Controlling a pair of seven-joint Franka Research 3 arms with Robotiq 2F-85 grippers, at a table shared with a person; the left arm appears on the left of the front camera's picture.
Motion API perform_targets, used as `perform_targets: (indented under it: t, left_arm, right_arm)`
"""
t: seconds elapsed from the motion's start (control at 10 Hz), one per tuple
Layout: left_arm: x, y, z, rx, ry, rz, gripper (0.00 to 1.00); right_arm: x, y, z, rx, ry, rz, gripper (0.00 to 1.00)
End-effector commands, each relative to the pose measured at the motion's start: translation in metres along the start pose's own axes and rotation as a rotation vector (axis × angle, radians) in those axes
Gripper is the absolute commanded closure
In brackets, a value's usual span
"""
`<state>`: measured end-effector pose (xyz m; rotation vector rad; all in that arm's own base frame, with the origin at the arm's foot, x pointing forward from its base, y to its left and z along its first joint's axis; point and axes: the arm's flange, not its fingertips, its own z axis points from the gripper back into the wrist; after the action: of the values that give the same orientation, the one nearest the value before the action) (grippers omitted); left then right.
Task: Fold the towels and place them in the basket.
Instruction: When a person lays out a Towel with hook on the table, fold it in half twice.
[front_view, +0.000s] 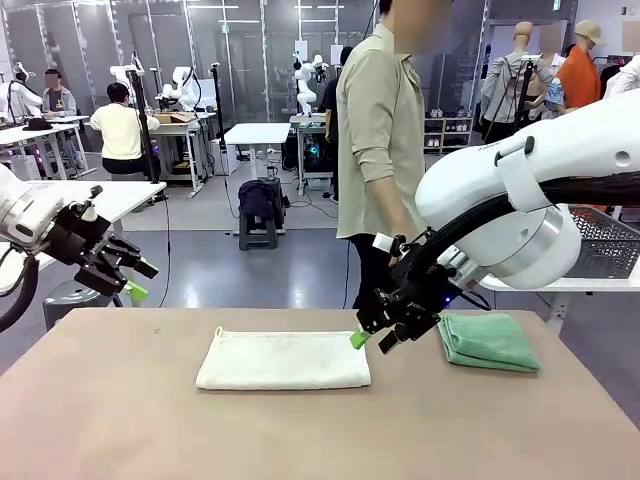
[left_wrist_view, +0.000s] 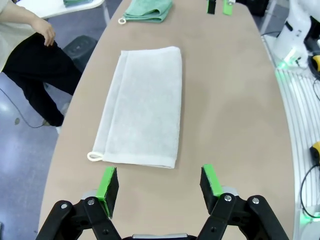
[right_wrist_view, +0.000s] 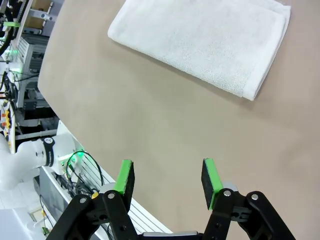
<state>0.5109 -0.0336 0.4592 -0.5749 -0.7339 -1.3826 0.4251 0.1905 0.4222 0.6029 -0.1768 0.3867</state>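
Cream towel (front_view: 283, 360) lies folded mid-desk (front_view: 150, 430); green towel (front_view: 488, 341) folded near right edge. Left end effector (front_view: 140, 280) open, empty, above desk's left corner. Right end effector (front_view: 372, 341) open, empty, raised between towels. Risk: pinch catches top layer only, fold falls open; sweeping arm drags green towel.
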Motion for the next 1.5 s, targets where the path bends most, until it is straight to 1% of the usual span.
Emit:
perform_targets:
  t: [0.0, 0.1, 0.2, 0.3, 0.4, 0.6, 0.8, 0.9, 1.1, 1.2, 1.4]
  left_arm:
    - [-0.008, 0.007, 0.003, -0.031, -0.056, -0.019, 0.16]
    - [-0.01, 0.007, 0.005, -0.034, -0.072, -0.034, 0.16]
    - [-0.01, 0.007, 0.004, -0.041, -0.077, -0.057, 0.16]
    - [-0.009, 0.006, 0.002, -0.043, -0.073, -0.059, 0.16]
    - [-0.009, 0.002, 0.001, -0.027, -0.031, -0.016, 0.16]
    - [-0.009, 0.002, 0.001, -0.027, -0.031, -0.016, 0.16]
    - [-0.009, 0.002, 0.001, -0.027, -0.031, -0.016, 0.16]
    - [-0.009, 0.002, 0.001, -0.027, -0.031, -0.016, 0.16]
    - [-0.009, 0.002, 0.001, -0.027, -0.031, -0.016, 0.16]
    - [-0.009, 0.002, 0.001, -0.027, -0.031, -0.016, 0.16]
    - [-0.009, 0.002, 0.001, -0.027, -0.031, -0.016, 0.16]
  right_arm:
    - [0.0, 0.0, 0.0, 0.0, 0.0, 0.0, 0.32]
    - [0.003, 0.001, -0.001, 0.018, -0.015, -0.085, 0.32]
    - [0.007, 0.003, -0.005, 0.024, -0.012, -0.106, 0.32]
    - [0.011, 0.003, -0.008, 0.006, -0.014, -0.126, 0.32]
    - [0.014, 0.003, -0.009, -0.011, -0.028, -0.163, 0.32]
    - [0.027, 0.001, -0.015, -0.036, -0.026, -0.214, 0.32]
    - [0.042, -0.005, -0.023, -0.1, -0.03, -0.228, 0.32]
    - [0.051, -0.011, -0.029, -0.13, -0.028, -0.252, 0.32]
    - [0.062, -0.026, -0.039, -0.187, -0.049, -0.352, 0.32]
    - [0.066, -0.033, -0.043, -0.176, -0.057, -0.398, 0.32]
    - [0.073, -0.048, -0.052, -0.168, -0.056, -0.425, 0.32]
